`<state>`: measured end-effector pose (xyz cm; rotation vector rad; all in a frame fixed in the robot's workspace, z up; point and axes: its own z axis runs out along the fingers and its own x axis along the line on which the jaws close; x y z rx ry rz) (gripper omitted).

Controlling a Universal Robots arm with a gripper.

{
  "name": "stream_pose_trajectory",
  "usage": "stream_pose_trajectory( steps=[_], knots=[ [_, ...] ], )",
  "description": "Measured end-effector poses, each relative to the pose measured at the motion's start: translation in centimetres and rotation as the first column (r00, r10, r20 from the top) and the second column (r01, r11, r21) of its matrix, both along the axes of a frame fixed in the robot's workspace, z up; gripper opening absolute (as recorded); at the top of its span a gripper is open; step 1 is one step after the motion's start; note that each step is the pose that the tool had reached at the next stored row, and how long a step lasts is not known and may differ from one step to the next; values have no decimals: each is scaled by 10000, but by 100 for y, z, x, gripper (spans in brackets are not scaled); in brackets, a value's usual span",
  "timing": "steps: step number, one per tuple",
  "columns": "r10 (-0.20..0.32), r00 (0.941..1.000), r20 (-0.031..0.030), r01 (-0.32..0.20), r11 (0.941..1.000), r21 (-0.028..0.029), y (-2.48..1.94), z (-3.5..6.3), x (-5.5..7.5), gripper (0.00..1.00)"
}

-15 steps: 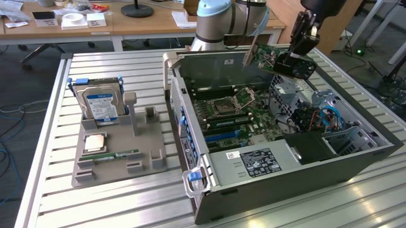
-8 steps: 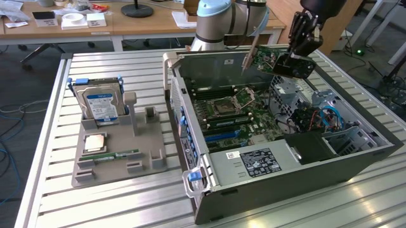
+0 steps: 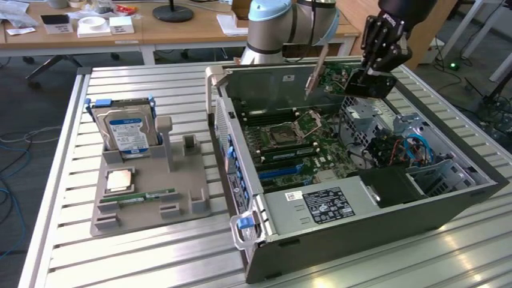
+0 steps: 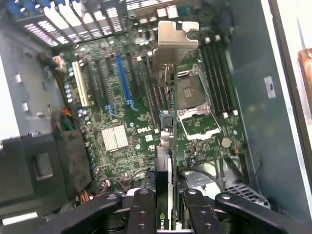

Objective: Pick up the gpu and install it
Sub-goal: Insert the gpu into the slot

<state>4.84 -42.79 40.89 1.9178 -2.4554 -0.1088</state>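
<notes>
I have one black claw (image 4: 168, 214), one gpu (image 4: 165, 146) and one open dark-grey metal computer case (image 3: 360, 222) on the slatted silver metal counter (image 3: 160, 252).

The claw is closed partway, with a finger (image 4: 141, 212) on each face of the gpu. The gpu is a thin flat green circuit card with a dark face and a silver metal end bracket. It hangs edge-on above the green motherboard (image 4: 117, 107), clear of its slots. At the case's nine o'clock in the exterior view, one grey plastic holder tray (image 3: 184, 204) carries one silver hard drive with a blue-white label (image 3: 128, 135), one square silver processor chip (image 3: 120, 179) and one narrow green memory stick (image 3: 144, 196).
</notes>
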Motion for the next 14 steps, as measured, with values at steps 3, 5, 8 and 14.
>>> stream_pose_trajectory(
  steps=[3,5,8,14],
  knots=[
    [554,9985,0,-554,9985,1,0,-6,0,26],
    [911,9958,0,-911,9958,1,0,-10,0,26],
    [1190,9929,0,-1190,9929,-1,-1,-11,0,26],
    [1291,9916,56,-1291,9916,-5,3,-31,-10,26]
  ],
)
